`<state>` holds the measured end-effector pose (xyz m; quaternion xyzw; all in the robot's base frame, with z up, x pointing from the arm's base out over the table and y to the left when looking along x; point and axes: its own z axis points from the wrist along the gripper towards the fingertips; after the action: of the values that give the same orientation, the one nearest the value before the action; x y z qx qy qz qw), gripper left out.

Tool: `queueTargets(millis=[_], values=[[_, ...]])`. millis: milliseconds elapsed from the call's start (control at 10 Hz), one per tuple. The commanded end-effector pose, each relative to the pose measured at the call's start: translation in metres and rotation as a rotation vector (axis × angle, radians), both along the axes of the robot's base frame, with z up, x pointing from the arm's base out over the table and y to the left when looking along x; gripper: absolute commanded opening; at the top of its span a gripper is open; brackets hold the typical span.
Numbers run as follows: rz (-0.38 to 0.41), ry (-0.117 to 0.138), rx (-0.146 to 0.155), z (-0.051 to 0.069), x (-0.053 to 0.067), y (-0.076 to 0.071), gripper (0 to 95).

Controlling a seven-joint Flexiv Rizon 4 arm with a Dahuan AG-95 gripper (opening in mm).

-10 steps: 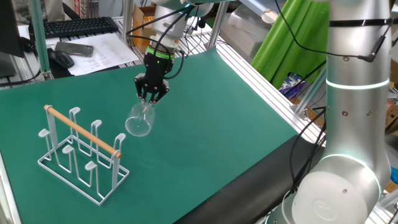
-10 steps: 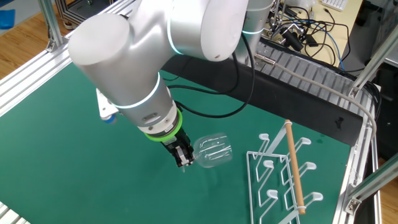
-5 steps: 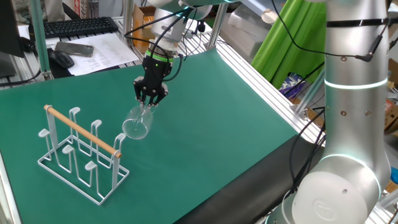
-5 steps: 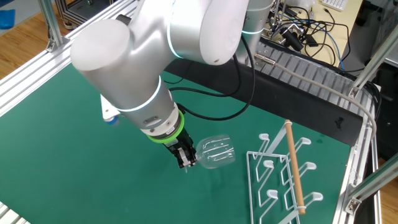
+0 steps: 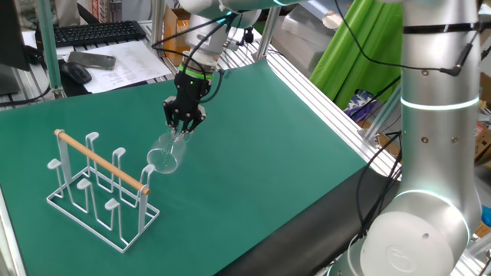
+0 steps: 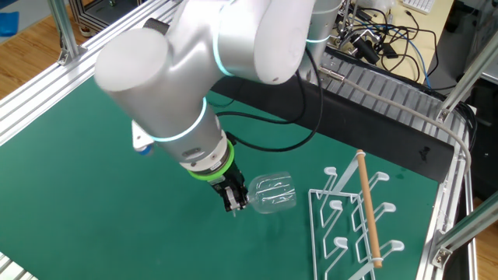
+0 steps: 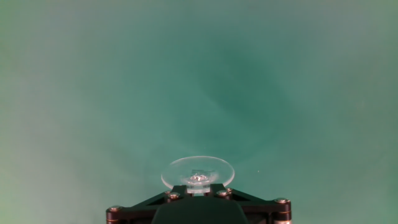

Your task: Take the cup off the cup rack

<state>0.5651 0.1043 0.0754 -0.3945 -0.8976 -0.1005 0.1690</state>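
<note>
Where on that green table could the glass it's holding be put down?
Bare green mat stretches from the gripper and the cup toward the aluminium rail edge. It is crowded only beside the cup rack, close to the glass's bowl.

Glossy silver-white arm with glowing cyan joint rings, green wrist band, black gripper, black cables.

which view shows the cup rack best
One fixed view: the whole cup rack stands unobstructed, wooden bar and pegs clear, with the cup held in the gripper beside it. The other fixed view cuts the rack off at the bottom edge. The hand view shows none of it.
</note>
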Motion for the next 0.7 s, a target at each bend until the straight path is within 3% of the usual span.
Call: queueTargets(millis=[100, 300, 700], values=[[-0.016, -0.019, -0.005, -0.0016, 0.002, 0.0006, 0.0], [-0.023, -0.065, -0.035, -0.0049, 0.0021, 0.0023, 0.0], [-0.026, -0.11, -0.074, -0.0098, 0.0048, 0.0044, 0.0]])
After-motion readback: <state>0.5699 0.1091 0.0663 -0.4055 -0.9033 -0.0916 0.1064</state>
